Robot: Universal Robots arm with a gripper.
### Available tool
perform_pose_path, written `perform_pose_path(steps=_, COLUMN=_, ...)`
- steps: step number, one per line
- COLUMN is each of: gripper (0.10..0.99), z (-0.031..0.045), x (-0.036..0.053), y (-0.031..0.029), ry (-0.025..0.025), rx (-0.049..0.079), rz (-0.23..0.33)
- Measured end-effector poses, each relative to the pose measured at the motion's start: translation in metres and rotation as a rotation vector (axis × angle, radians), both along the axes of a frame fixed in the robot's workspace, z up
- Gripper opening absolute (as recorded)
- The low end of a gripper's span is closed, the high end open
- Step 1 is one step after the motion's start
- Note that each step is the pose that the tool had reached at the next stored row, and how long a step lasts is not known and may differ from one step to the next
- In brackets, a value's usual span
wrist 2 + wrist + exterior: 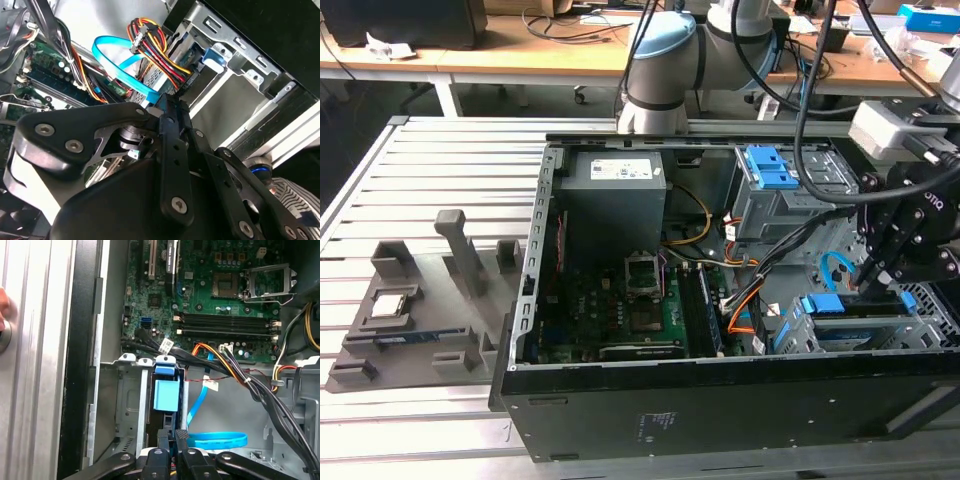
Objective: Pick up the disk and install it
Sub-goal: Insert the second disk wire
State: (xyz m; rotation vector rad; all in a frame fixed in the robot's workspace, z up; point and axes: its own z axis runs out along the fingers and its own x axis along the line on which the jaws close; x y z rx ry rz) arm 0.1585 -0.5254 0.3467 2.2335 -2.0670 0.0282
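On the exterior view's left, a grey fixture tray [410, 320] rests on the slatted surface [380, 180]. Rightward stands the open computer case [720, 400], motherboard [620, 300] exposed. At far right the tool [876, 272], fingers pressed together, sits directly above the disk [850, 312], which seems seated in the lower drive bay [125, 410], its long axis running across the exterior view.
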Motion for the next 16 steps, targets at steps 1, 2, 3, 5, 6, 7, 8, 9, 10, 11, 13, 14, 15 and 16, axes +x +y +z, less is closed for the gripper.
perform_pose_path(steps=1, gripper=0.165, z=-0.0007, x=0.0000, y=0.0000, ry=-0.0001, rx=0.000, rz=0.000)
perform_pose_path(steps=2, gripper=0.165, z=-0.0014, x=0.0000, y=0.0000, ry=-0.0001, rx=0.001, rz=0.000)
perform_pose_path(steps=3, gripper=0.165, z=-0.0020, x=0.0000, y=0.0000, ry=0.0000, rx=0.002, rz=0.000)
perform_pose_path(steps=5, gripper=0.165, z=-0.0034, x=0.0000, y=0.0000, ry=-0.0001, rx=0.002, rz=0.000)
perform_pose_path(steps=6, gripper=0.165, z=-0.0047, x=0.0000, y=0.0000, ry=-0.0001, rx=0.003, rz=0.000)
perform_pose_path(steps=7, gripper=0.165, z=-0.0058, x=0.0000, y=-0.0001, ry=-0.0001, rx=0.004, rz=0.000)
perform_pose_path(steps=8, gripper=0.165, z=-0.0068, x=0.0000, y=-0.0005, ry=-0.0001, rx=0.004, rz=0.000)
perform_pose_path(steps=9, gripper=0.165, z=-0.0077, x=0.0000, y=-0.0010, ry=-0.0001, rx=0.004, rz=0.000)
perform_pose_path(steps=10, gripper=0.165, z=-0.0087, x=0.0000, y=-0.0014, ry=-0.0001, rx=0.004, rz=0.000)
perform_pose_path(steps=11, gripper=0.165, z=-0.0097, x=0.0000, y=-0.0018, ry=-0.0001, rx=0.003, rz=0.000)
perform_pose_path(steps=13, gripper=0.165, z=-0.0105, x=0.0000, y=-0.0020, ry=-0.0001, rx=0.001, rz=0.000)
perform_pose_path(steps=14, gripper=0.165, z=-0.0105, x=0.0000, y=-0.0020, ry=-0.0002, rx=0.001, rz=0.000)
perform_pose_path(steps=15, gripper=0.176, z=-0.0106, x=0.0000, y=-0.0020, ry=-0.0003, rx=0.001, rz=0.000)
perform_pose_path(steps=16, gripper=0.239, z=-0.0106, x=0.0000, y=-0.0020, ry=-0.0001, rx=0.001, rz=0.000)
